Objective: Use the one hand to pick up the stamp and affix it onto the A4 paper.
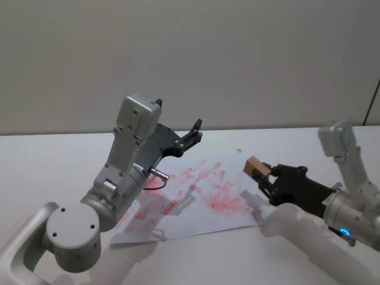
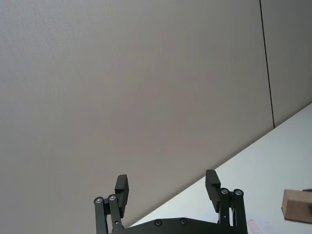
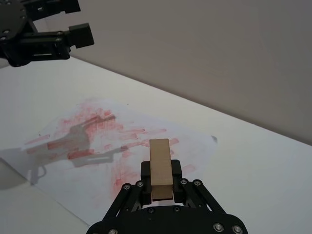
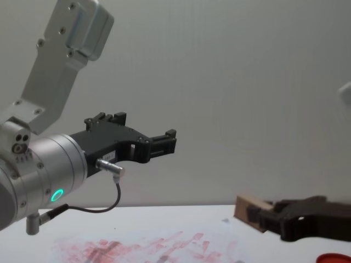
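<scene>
One stamp (image 1: 255, 165), light and rigid by our judgement, sits pinched by its sides in our right gripper (image 1: 263, 174) above the three o'clock edge of the A4 paper (image 1: 205, 199), our left gripper (image 1: 195, 132) spread idle toward twelve o'clock.

A white counter (image 1: 53, 154), smooth and matte. Meets a pale wall along the back. Carries the A4 paper (image 1: 208, 196) flat near the middle, turned askew to the back edge. Smeared over most of the sheet with red and pink rectangular marks, densest toward the centre. Shows a small dark speck (image 1: 239, 151) just beyond the paper's far corner. Bears a flat red pad (image 4: 332, 257) off to the right, apart from the paper, cut by the chest view's lower edge.
</scene>
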Motion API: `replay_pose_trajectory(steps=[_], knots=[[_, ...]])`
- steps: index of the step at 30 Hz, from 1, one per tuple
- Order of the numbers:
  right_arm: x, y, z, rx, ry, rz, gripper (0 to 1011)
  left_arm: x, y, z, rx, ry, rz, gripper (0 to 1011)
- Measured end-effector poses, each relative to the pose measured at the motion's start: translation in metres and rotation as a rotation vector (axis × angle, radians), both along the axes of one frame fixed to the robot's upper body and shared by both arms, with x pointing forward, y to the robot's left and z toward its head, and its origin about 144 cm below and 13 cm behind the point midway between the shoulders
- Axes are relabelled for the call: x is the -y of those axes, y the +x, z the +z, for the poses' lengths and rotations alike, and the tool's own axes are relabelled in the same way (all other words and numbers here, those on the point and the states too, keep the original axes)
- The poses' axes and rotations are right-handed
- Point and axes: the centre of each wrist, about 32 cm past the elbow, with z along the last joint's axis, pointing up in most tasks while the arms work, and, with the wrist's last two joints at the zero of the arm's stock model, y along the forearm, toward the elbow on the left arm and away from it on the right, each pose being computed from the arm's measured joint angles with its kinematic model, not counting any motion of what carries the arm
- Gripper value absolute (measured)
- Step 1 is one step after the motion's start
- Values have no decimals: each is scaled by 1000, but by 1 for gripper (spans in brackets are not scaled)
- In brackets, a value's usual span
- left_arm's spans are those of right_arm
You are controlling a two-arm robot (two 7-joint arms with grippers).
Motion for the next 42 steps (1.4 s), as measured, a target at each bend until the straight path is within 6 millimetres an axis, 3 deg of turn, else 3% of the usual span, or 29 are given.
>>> replay_pose_trajectory(steps=[23, 42], knots=[[-30, 31, -15, -154, -131, 87, 216, 0, 0, 0, 0, 0, 0, 1001], [-37, 35, -16, -195, -148, 73, 216, 0, 0, 0, 0, 0, 0, 1001]])
